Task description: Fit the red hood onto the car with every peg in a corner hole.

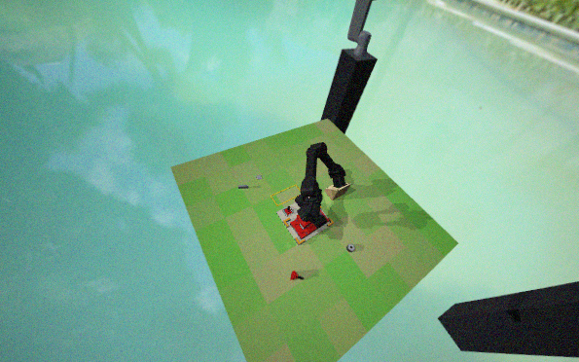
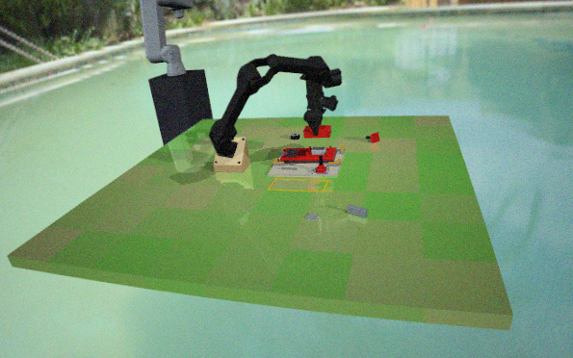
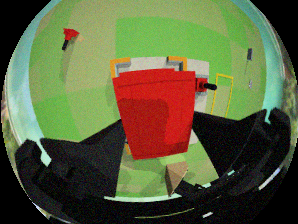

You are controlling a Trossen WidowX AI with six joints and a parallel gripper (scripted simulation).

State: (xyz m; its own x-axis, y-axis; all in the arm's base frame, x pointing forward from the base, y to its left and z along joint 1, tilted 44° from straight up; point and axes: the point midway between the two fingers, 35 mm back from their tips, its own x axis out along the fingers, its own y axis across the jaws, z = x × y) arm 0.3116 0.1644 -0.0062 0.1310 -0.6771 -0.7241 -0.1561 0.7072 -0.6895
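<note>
We see the gripper (image 2: 314,126) clamped on the red hood (image 2: 317,131), its fingers held fairly wide by the shell. The hood hangs in the air above the car chassis (image 2: 309,155), which sits in its jig (image 2: 300,170) on the green surface (image 2: 392,250) — clear of the deck, not touching. In the wrist view the hood (image 3: 154,112) shows its flat roof level, its long axis running away from the camera, toward the jig beyond.

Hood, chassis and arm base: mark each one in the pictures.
hood (image 3: 156,116): wrist view, middle of its red roof, held in the jaws.
chassis (image 2: 305,155): exterior view, its red deck in the jig.
arm base (image 2: 232,159): exterior view, front face of the tan block.
</note>
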